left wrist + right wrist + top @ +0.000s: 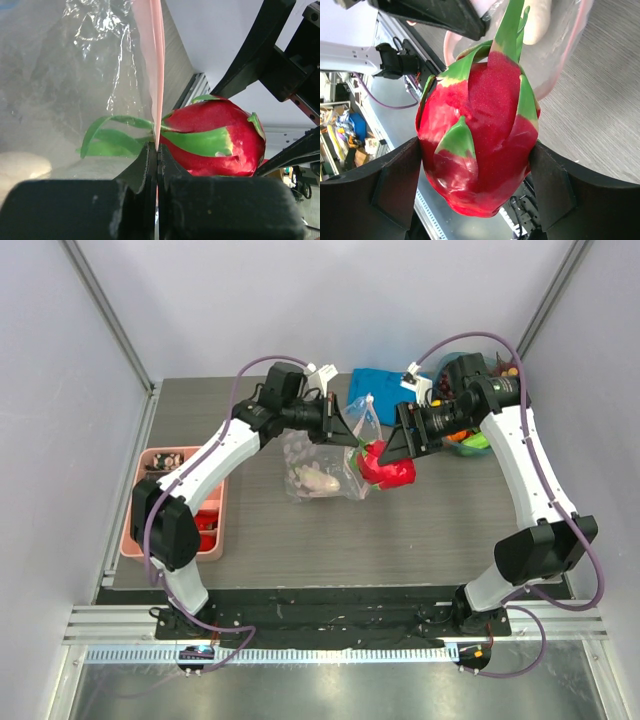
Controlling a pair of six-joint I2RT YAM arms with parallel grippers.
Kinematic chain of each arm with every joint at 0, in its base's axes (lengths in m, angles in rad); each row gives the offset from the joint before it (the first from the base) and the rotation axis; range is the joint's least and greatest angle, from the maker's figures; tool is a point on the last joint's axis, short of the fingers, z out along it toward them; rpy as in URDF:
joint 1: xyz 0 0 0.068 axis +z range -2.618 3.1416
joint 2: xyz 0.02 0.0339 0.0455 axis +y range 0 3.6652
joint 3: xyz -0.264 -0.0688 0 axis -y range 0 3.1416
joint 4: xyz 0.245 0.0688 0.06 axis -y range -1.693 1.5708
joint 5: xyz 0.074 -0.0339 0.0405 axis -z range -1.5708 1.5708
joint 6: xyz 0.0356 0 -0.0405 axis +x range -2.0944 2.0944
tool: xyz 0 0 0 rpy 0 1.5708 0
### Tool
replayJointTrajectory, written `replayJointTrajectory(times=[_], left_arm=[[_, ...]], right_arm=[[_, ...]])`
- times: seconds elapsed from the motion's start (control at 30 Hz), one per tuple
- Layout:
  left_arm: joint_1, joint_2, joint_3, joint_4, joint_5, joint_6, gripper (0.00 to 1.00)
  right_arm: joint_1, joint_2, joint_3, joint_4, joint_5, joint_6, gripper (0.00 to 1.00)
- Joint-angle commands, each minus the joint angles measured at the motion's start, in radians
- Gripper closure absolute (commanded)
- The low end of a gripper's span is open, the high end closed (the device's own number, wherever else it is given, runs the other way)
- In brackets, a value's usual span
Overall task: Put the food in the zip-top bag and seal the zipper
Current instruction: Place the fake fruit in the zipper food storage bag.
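Observation:
My left gripper [345, 430] [157, 152] is shut on the pale-pink zipper [152, 75] and holds the mouth of the clear zip-top bag [320, 465] [65, 75] up off the table. A beige piece of food [315, 480] [22, 165] [535, 20] lies inside the bag. My right gripper [395, 455] [476, 165] is shut on a red dragon fruit [388, 468] [215, 140] [480, 130] with green leaves. The fruit's leafy tip points into the bag's mouth [555, 50], right beside the zipper.
A folded blue cloth [385, 385] lies at the back of the table. A bowl with more toy food [470, 435] sits at the right, behind my right arm. A pink compartment tray [175, 502] stands at the table's left edge.

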Motion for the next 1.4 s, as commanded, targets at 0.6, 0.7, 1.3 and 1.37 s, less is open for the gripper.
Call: replayJointTrajectory(times=[0.6,0.7,1.3,1.37], left_arm=[[-0.005,-0.066,-0.051,0.276,0.296,-0.233,1.00],[-0.005,-0.074,-0.063,0.292,0.302,-0.257,1.00],[0.001,-0.052,-0.159,0.736,0.338,-0.638,1.00],[0.010,-0.049,-0.168,0.773,0.333,-0.685,1.00]], right_arm=[[0.003,-0.259,-0.388,0.860,0.101,0.507,0.99],[-0.014,-0.291,-0.410,0.920,0.166,0.594,0.99],[-0.025,-0.237,-0.309,0.788,0.293,0.532,0.69],[-0.040,-0.242,-0.281,0.748,0.273,0.481,0.50]])
